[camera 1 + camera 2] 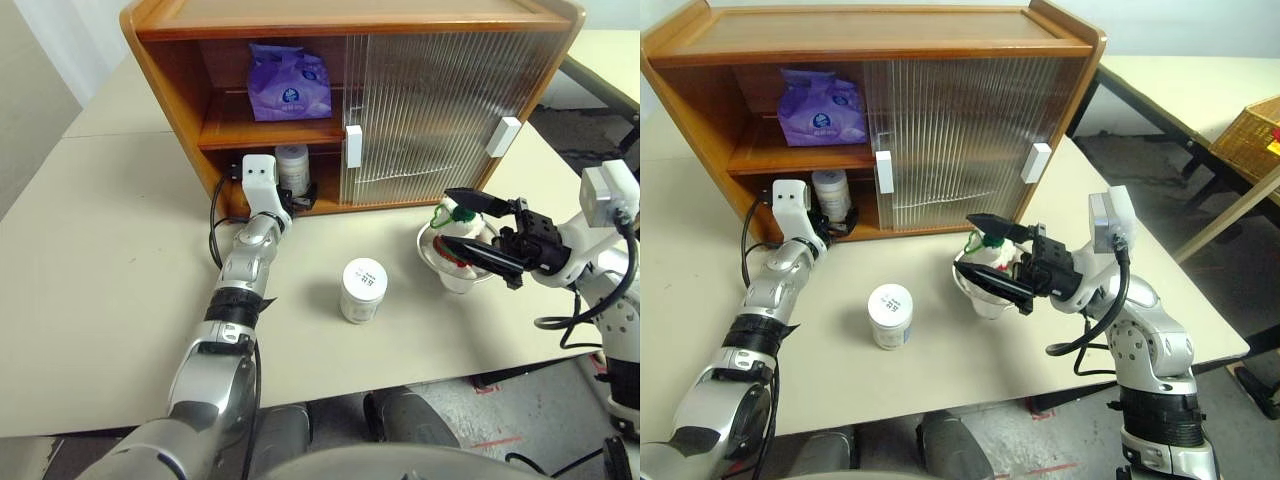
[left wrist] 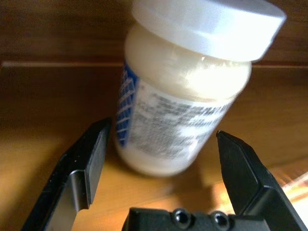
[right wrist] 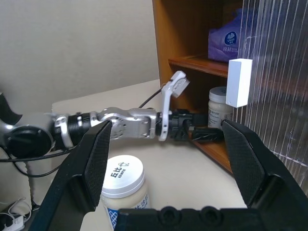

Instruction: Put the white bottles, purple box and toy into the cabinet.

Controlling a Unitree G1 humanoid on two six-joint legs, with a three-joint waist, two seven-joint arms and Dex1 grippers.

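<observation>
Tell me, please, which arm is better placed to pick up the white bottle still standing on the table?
Probably the right. The right gripper hovers open above the bowl, beside the white bottle on the table. The left gripper is open at the cabinet's lower shelf, around the other bottle.

cabinet [image 1: 180, 75]: orange-brown wood; doors ribbed, translucent, with white handles
purple box [image 1: 288, 82]: lavender, round blue-white label
bottle on lower shelf [image 1: 292, 167]: white lid, cream body, label with blue grid and grey print
bottle on surface [image 1: 362, 290]: white, dark print on lid
toy [image 1: 458, 232]: white, red, green
surface [image 1: 120, 230]: pale beige
</observation>
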